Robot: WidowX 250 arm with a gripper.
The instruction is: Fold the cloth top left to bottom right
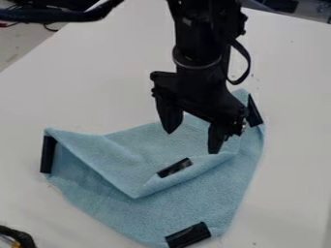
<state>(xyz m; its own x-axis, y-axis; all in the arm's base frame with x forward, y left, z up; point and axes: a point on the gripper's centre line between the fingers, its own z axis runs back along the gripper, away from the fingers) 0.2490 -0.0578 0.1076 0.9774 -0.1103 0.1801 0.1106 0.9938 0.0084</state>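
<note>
surface: white tabletop (90, 97), its edge slanting away at 11 o'clock; pale floor (11, 46) beyond, at 10. dark cable (52, 15) crosses at 11. blue cloth (194, 196) lies from centre toward 6, partly folded, black strips at 9, 6 and 2, another on the flap near centre. gripper (192, 142) above cloth, just past centre toward 1, fingers well apart, holding nothing

- Part of the cloth (200, 193)'s upper edge: hidden behind the gripper (192, 142)
- Arm (197, 41): cut off at the top
- Dark object (22, 237), lower left: cut off
</note>
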